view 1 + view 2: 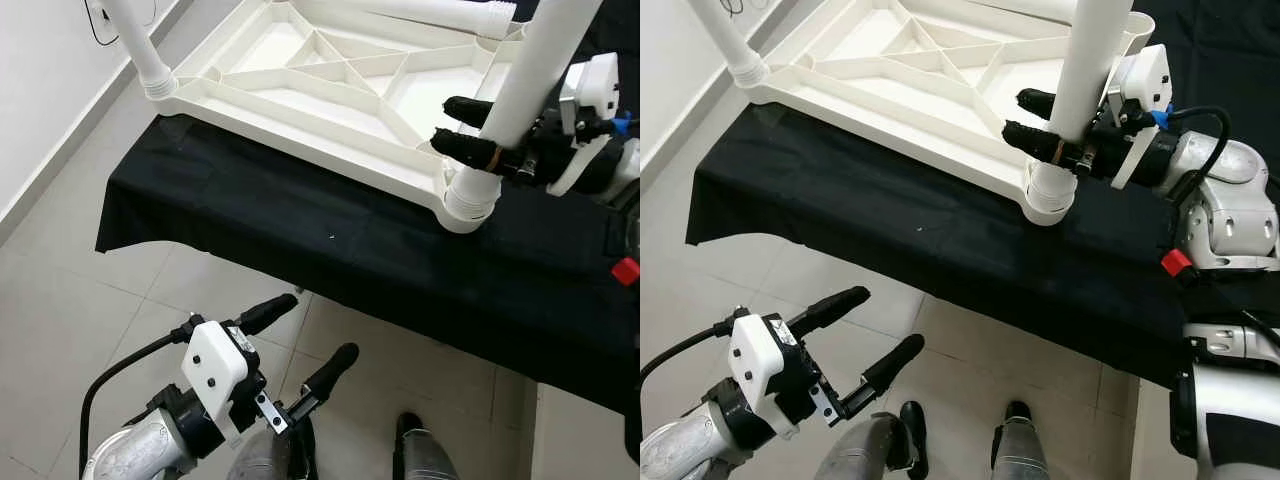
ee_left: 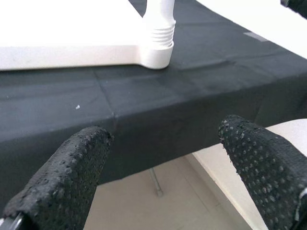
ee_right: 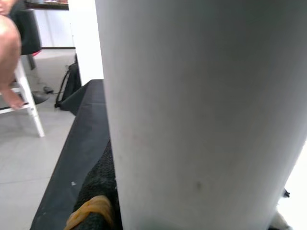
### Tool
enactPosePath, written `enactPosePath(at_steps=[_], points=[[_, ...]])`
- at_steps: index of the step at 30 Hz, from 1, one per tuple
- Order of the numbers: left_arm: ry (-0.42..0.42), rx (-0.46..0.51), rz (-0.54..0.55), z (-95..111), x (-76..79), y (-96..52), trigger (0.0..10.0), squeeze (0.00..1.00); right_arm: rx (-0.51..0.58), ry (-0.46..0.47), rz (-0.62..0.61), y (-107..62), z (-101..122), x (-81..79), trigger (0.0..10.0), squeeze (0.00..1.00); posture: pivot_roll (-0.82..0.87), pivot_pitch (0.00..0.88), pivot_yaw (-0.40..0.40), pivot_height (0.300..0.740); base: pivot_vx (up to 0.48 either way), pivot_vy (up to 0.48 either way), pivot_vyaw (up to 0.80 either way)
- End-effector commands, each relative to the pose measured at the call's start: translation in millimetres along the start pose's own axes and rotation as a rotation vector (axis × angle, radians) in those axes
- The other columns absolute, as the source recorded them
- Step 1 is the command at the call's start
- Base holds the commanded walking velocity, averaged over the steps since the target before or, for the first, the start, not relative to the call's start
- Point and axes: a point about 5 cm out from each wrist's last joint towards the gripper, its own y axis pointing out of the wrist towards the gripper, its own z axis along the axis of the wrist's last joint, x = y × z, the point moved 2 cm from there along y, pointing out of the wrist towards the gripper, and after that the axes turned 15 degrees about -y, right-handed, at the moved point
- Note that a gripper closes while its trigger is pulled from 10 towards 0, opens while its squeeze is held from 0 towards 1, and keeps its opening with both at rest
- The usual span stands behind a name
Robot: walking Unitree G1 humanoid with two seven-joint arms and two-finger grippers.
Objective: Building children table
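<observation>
Left eye view: right pincer (image 1: 465, 128) clamps table leg (image 1: 530, 70); black cloth (image 1: 300, 235) beneath

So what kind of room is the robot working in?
Probably a room in a home, used as a workspace. There is a pale tiled floor, a white wall with a cable, and a black-covered table holding the upside-down white children's tabletop.

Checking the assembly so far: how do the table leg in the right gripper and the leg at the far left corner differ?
The near table leg has the right gripper with its fingers closed around it just above its socket; the far-left leg stands ungripped. The near leg sits at the tabletop corner closest to the robot, the other at the left corner. Both are white tubes with ribbed collars, standing up from the upturned tabletop.
</observation>
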Motion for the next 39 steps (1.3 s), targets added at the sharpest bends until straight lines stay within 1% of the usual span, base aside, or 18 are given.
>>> enactPosePath(at_steps=[1,7,10,13,15,22,23,25,28,30,32,34,36,38,39], points=[[-0.003,-0.026,-0.005,-5.2,1.3,-2.4,10.0,0.0,-0.111,0.069,-0.027,-5.0,-27.1,-9.3,10.0,0.0,0.07,0.393,0.121,0.74,0.0,0.0,0.0],[-0.002,-0.025,-0.005,-5.5,1.1,-2.0,10.0,0.0,-0.122,0.071,-0.047,-5.4,-28.6,-8.9,10.0,0.0,0.07,0.393,0.121,0.74,0.0,0.0,0.0],[-0.001,-0.025,-0.004,-5.7,1.0,-1.5,10.0,0.0,-0.149,0.075,-0.11,-5.9,-30.4,-5.7,10.0,0.0,0.07,0.392,0.121,0.74,0.0,0.0,0.0],[-0.001,-0.025,-0.005,-5.8,0.9,-1.4,10.0,0.0,-0.16,0.073,-0.136,-6.2,-31.7,-4.3,10.0,0.0,0.07,0.39,0.121,0.74,0.0,0.0,0.0],[-0.001,-0.025,-0.005,-6.0,0.7,-1.2,10.0,0.0,-0.174,0.076,-0.179,-7.4,-32.8,-3.2,10.0,0.0,0.07,0.39,0.121,0.74,0.0,0.0,0.0],[-0.001,-0.025,-0.004,-6.4,0.1,-1.2,10.0,0.0,-0.189,0.081,-0.205,-8.4,-33.5,-5.3,10.0,0.0,0.06,0.389,0.123,0.74,0.0,0.0,0.0],[-0.001,-0.025,-0.005,-6.5,-0.5,-1.1,10.0,0.0,-0.211,0.088,-0.234,-9.8,-35.4,-6.6,10.0,0.0,0.06,0.389,0.123,0.74,0.0,0.0,0.0],[-0.001,-0.025,-0.005,-6.5,-0.5,-1.1,10.0,0.0,-0.211,0.088,-0.234,-9.8,-35.4,-6.6,10.0,0.0,0.06,0.389,0.123,0.74,0.0,0.0,0.0],[0.0,-0.025,-0.004,-6.8,-1.0,-0.9,10.0,0.0,-0.256,0.086,-0.298,-13.7,-39.8,-3.8,10.0,0.0,0.06,0.387,0.123,0.74,0.0,0.0,0.0],[0.0,-0.025,-0.004,-6.8,-1.0,-0.9,10.0,0.0,-0.256,0.086,-0.298,-13.7,-39.8,-3.8,10.0,0.0,0.06,0.387,0.123,0.74,0.0,0.0,0.0],[0.0,-0.026,-0.004,-7.3,-1.6,-0.7,10.0,0.0,-0.302,0.084,-0.329,-14.5,-44.3,-4.6,10.0,0.0,0.05,0.386,0.123,0.74,0.0,0.0,0.0],[0.0,-0.026,-0.004,-7.3,-1.6,-0.7,10.0,0.0,-0.302,0.084,-0.329,-14.5,-44.3,-4.6,10.0,0.0,0.05,0.386,0.123,0.74,0.0,0.0,0.0],[0.0,-0.026,-0.004,-7.7,-2.2,-0.3,10.0,0.0,-0.372,0.1,-0.394,-17.7,-51.0,-4.6,10.0,0.0,0.05,0.385,0.122,0.74,0.0,0.0,0.0],[0.0,-0.026,-0.004,-7.7,-2.2,-0.3,10.0,0.0,-0.372,0.1,-0.394,-17.7,-51.0,-4.6,10.0,0.0,0.05,0.385,0.122,0.74,0.0,0.0,0.0],[0.0,-0.026,-0.004,-7.8,-2.3,-0.2,10.0,0.0,-0.395,0.105,-0.416,-19.2,-53.0,-4.5,10.0,0.0,0.05,0.385,0.122,0.74,0.0,0.0,0.0]])
